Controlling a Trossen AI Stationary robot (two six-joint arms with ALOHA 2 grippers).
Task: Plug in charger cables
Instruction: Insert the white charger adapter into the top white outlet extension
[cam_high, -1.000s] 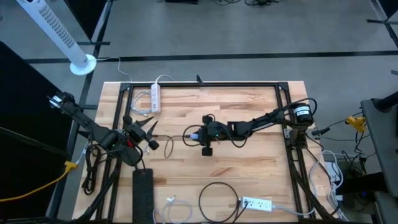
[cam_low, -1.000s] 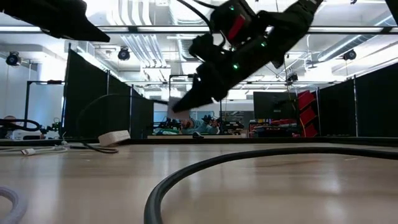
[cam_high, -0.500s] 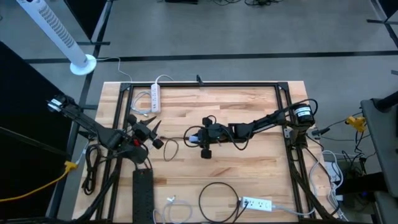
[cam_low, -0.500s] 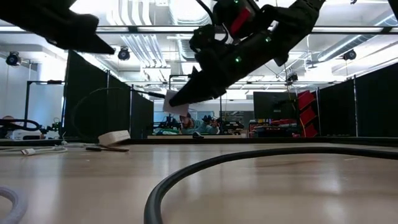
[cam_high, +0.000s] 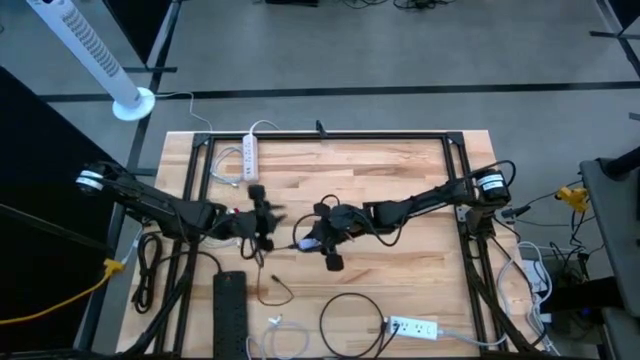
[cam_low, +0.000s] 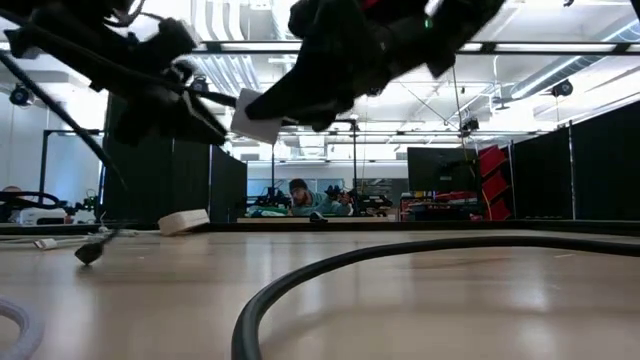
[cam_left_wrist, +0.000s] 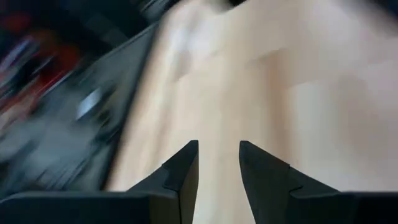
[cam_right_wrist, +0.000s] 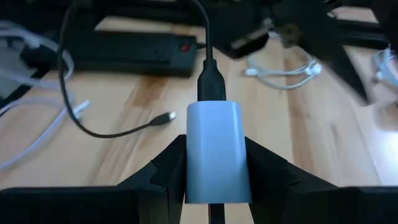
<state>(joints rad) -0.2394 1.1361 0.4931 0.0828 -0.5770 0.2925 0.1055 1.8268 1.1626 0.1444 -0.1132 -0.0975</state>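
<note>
The right gripper (cam_right_wrist: 217, 163) clenches a white charger block (cam_right_wrist: 217, 149) above mid-table, a thin black cable (cam_right_wrist: 124, 130) plugged into it, its free plug dangling over the wood. The left gripper (cam_left_wrist: 219, 163), fingers apart, grasps nothing.

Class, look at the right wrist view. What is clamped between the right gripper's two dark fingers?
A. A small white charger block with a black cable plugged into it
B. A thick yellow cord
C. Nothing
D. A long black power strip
A: the right gripper is closed on the small white charger block, with the black cable running out of its far end.
</note>
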